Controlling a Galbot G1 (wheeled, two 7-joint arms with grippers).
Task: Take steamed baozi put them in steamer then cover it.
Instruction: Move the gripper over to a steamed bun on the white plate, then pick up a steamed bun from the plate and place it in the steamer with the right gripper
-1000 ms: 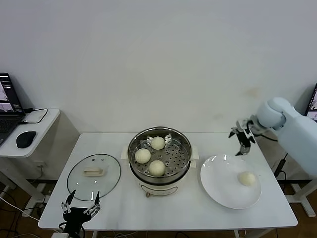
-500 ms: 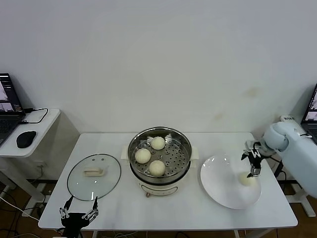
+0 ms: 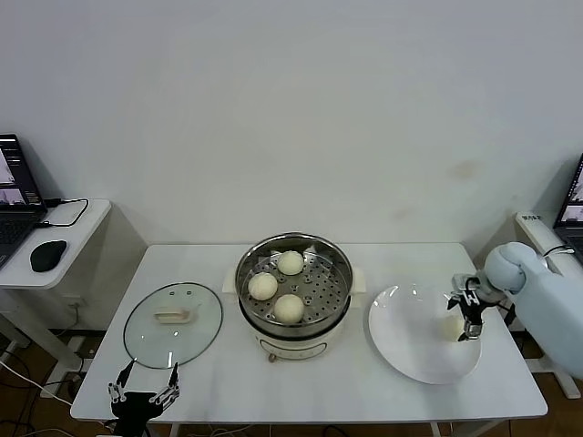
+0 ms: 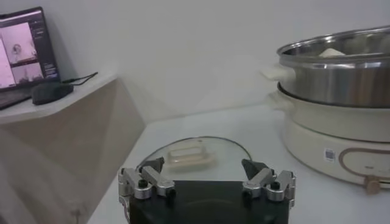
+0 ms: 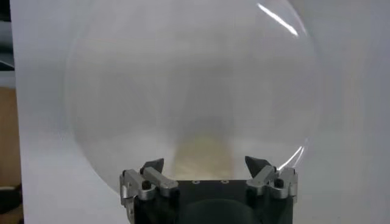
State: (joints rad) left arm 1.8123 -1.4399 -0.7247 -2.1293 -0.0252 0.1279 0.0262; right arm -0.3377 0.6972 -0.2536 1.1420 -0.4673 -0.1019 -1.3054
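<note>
On the white table [image 3: 383, 387], right side: white plate [image 3: 405, 341] with one steamed baozi [image 3: 452, 325] lying on its outer part. Right gripper [image 3: 467, 319] lowered onto that bun, fingers spread wide on either side of it, not yet closed on it. Seen from the right wrist: both fingertips [image 5: 153, 167] apart, the pale blurred bun [image 5: 204, 157] between them, the plate [image 5: 122, 79] filling the space beyond.

At the table's middle: steamer [image 3: 293, 289], shiny steel pot on a cream-white base, uncovered. Inside, on the perforated tray, three more buns: one at the far side [image 3: 291, 262], one toward the robot's left [image 3: 262, 286], one at the near side [image 3: 289, 308]. Close together, whether touching cannot be told.

To the left of the steamer: cover [image 3: 173, 314], clear glass with metal rim, lying flat on the table, cream-white handle upward. Apart from the pot.

At the near left edge of the table, just in front of the cover: left gripper [image 3: 143, 392], parked, fingers spread open, holding nothing. From the left wrist: cover [image 4: 192, 155] just beyond the open fingertips, steamer [image 4: 335, 109] farther off.

On a small side desk [image 3: 77, 223] further left: laptop [image 3: 16, 191] and black mouse [image 3: 47, 255].
</note>
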